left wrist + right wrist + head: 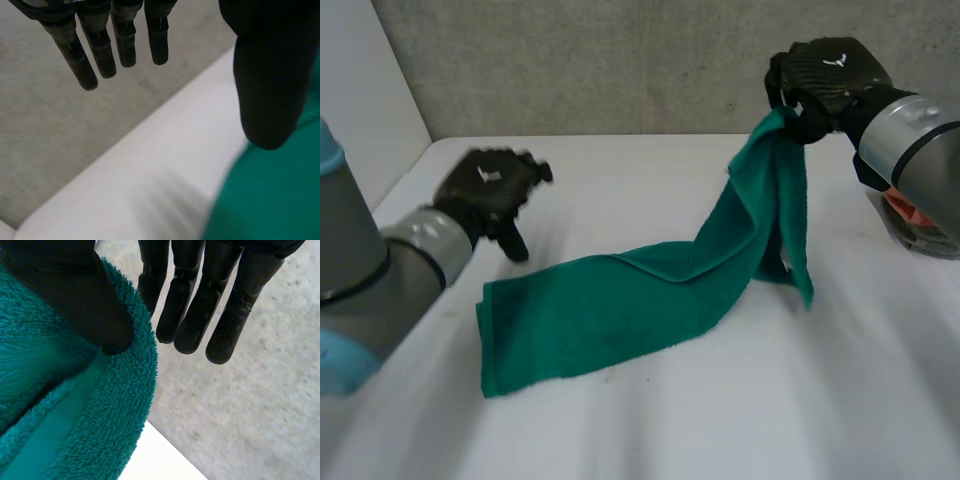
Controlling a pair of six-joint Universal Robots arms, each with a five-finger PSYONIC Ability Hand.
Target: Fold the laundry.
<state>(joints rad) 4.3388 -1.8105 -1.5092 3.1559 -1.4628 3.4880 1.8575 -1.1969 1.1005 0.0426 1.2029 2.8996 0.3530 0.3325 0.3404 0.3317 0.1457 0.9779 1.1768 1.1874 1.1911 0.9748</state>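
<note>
A green towel lies with its near-left part flat on the white table, while its far-right end is lifted. My right hand holds that raised end high at the back right, and the cloth hangs down from it in folds. In the right wrist view the thumb pinches the towel against the fingers. My left hand hovers just beyond the towel's left end, holding nothing. Its fingers are straight and spread from the thumb, with the towel below the thumb.
A grey concrete wall runs behind the table's far edge, and a pale wall stands at the left. A red and dark object sits at the right edge behind my right forearm.
</note>
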